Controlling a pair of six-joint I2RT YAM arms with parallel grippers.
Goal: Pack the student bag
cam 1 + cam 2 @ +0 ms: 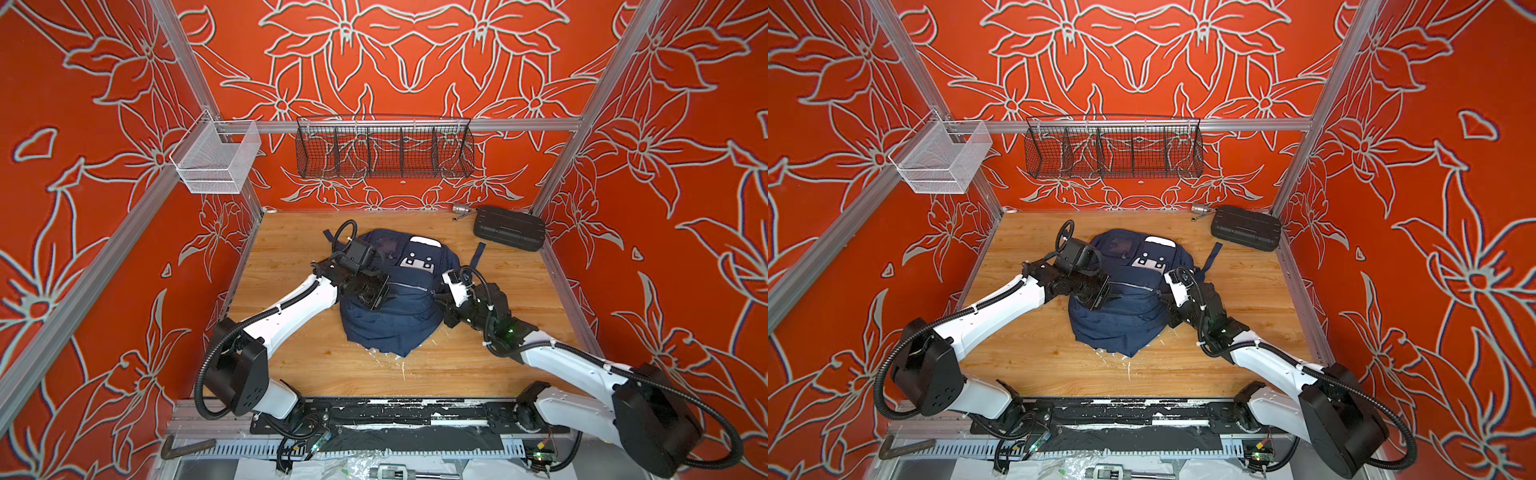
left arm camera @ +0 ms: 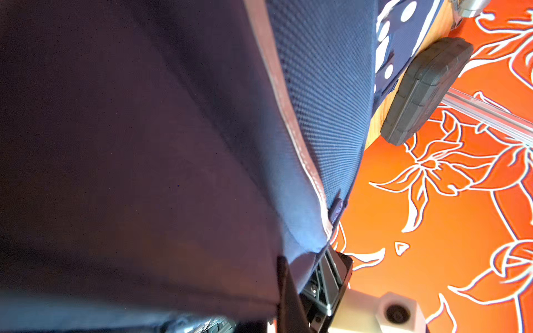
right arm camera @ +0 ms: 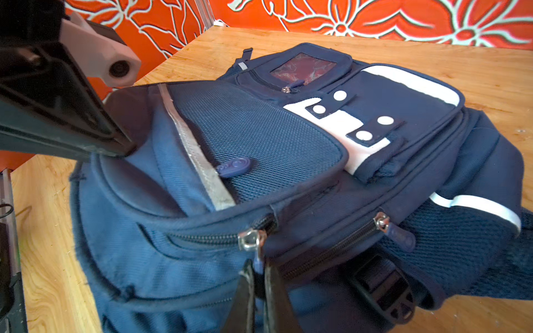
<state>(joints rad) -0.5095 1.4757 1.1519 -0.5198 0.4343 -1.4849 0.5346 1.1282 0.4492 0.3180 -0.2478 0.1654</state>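
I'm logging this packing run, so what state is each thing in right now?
student bag: lying flat, front up.
left tool: shut, pinching the bag's front pocket fabric.
right tool: shut on the zip pull.
black case: shut, lying apart from the bag.
black wire basket: hanging on the rail, empty.
white mesh basket: hanging, empty.

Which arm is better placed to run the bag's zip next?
Probably right. The right gripper is shut on the zip pull of the student bag; the left gripper pinches front-pocket fabric, away from any slider.
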